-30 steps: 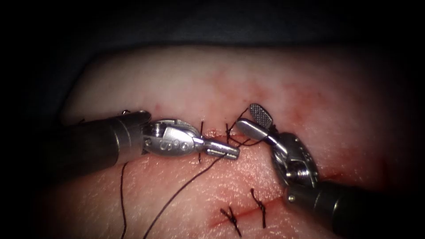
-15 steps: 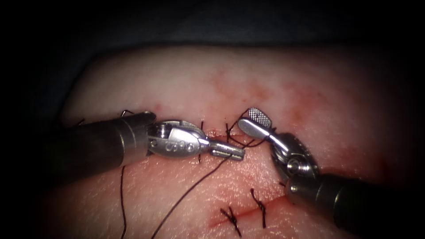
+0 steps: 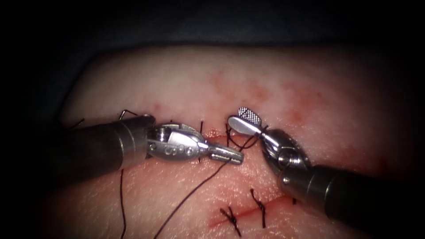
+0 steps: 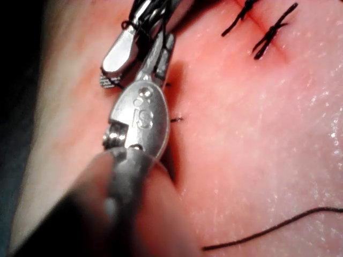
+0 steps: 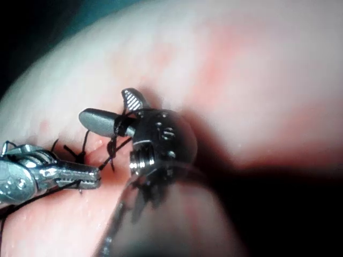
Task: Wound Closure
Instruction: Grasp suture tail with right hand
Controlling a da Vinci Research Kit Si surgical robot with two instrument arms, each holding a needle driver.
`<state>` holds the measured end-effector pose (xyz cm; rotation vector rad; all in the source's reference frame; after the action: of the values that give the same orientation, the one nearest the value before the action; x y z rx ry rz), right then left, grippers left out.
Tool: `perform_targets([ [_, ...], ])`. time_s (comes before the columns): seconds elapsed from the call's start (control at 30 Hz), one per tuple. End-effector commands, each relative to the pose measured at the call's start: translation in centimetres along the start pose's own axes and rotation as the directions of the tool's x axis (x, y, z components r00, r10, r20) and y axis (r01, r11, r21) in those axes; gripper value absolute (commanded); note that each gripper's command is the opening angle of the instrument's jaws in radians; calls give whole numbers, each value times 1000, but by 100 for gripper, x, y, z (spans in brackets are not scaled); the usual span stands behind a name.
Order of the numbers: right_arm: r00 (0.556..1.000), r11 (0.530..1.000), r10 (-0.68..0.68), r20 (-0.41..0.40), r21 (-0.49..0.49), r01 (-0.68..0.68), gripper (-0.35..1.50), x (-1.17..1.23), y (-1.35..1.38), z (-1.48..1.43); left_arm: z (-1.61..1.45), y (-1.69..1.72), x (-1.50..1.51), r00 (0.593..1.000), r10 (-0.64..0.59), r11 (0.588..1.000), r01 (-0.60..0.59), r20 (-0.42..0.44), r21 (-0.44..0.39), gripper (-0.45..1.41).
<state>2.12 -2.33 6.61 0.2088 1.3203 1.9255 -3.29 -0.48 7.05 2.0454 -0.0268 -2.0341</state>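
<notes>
Over the cut, left end effector clamping thread

Tissue bears dark thread and tied stitches.

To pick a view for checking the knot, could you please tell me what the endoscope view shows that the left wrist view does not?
Endoscope view: the left hand is shut on the thread, whose loops wrap the open, empty right hand. A thin wire, perhaps the needle, lies beyond the left shaft; whether it enters the tissue is unclear.
Left wrist view: the left hand's wrist housing, from close up.
Both: both hands, the thread, and two finished stitches.
</notes>
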Motion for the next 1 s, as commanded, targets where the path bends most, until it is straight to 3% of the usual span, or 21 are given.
perform_targets([
  [0.03, 1000, 1000, -6, -6, 6, 7, 111, -3, -7, 10, 5, -6, -4, 1000, 4, 1000, -4, -2, 0, -45],
  [0.17, 1000, 1000, -11, -7, 9, 11, 93, -3, -9, 9, 5, -6, -4, 1000, 4, 1000, -4, -1, -3, -45],
  [0.27, 999, 999, -39, -10, 11, 40, 59, -2, -9, 8, 4, -6, -4, 1000, 4, 1000, -4, -1, -3, -45],
  [0.3, 997, 996, -78, -21, 41, 79, -28, -2, -9, 8, 3, -5, -4, 1000, 4, 1000, -4, -2, -4, -45],
  [0.37, 996, 995, -90, -20, 52, 91, -35, -2, -9, 8, 3, -5, -4, 1000, 4, 1000, -4, -2, -4, -45],
  [0.7, 979, 980, -199, 31, 25, 198, -35, -9, -13, 8, -11, -13, -3, 1000, 0, 1000, 0, -5, -5, -45],
  [1.0, 952, 949, -307, -8, 66, 307, -35, -19, -28, -9, -56, -60, -35, 997, -70, 996, 68, 40, 60, -45],
])
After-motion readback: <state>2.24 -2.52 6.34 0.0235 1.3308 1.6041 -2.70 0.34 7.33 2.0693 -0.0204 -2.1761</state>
